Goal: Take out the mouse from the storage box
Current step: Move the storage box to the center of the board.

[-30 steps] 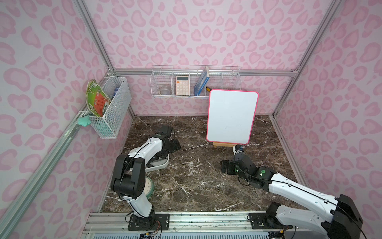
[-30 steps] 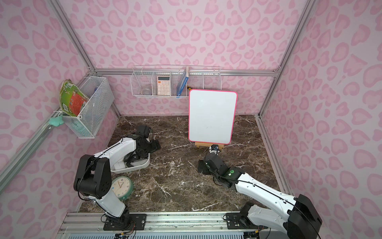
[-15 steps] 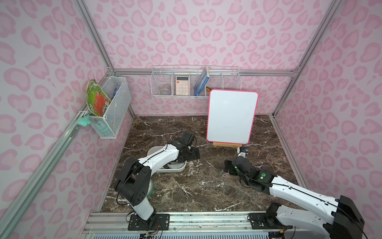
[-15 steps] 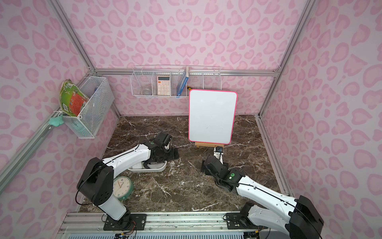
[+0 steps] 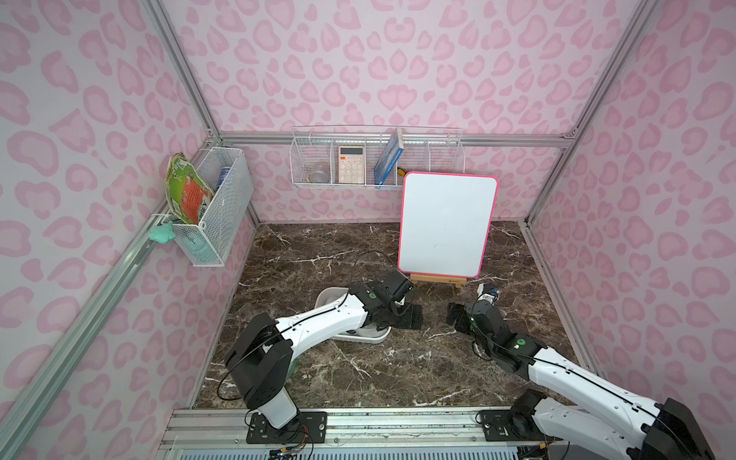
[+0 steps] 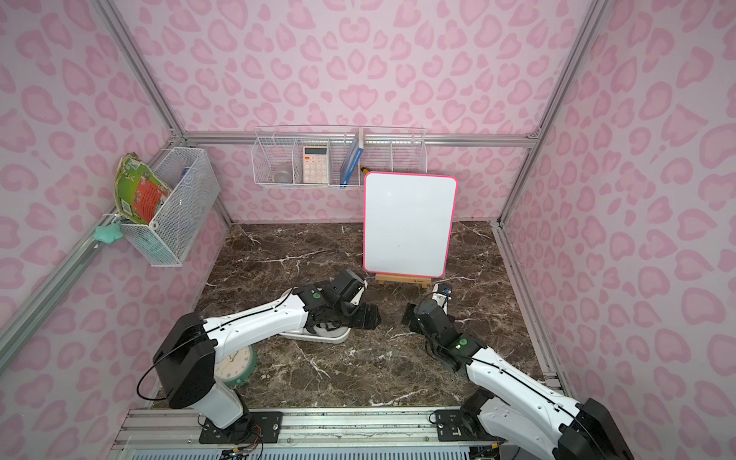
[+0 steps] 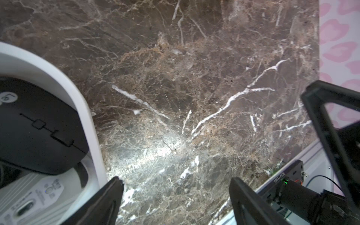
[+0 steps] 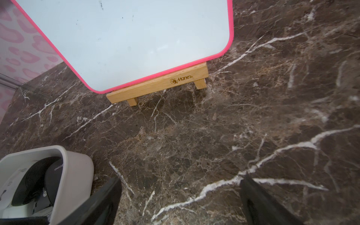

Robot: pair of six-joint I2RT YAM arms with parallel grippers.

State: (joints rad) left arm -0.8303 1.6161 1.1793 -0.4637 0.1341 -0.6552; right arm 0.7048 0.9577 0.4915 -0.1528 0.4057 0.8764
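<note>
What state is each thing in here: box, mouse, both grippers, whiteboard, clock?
box, open-topped, standing on the table, with things inside.
mouse, in the box, not gripped.
left gripper, open, empty, over bare table beside the box.
right gripper, open, empty, over bare table.
whiteboard, upright on its easel.
clock, lying flat, face up.

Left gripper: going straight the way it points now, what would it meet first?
Probably the bare brown marble tabletop: the open left gripper points down at it, beside the white plastic storage box holding the black mouse, not into it. Depth unclear.
</note>
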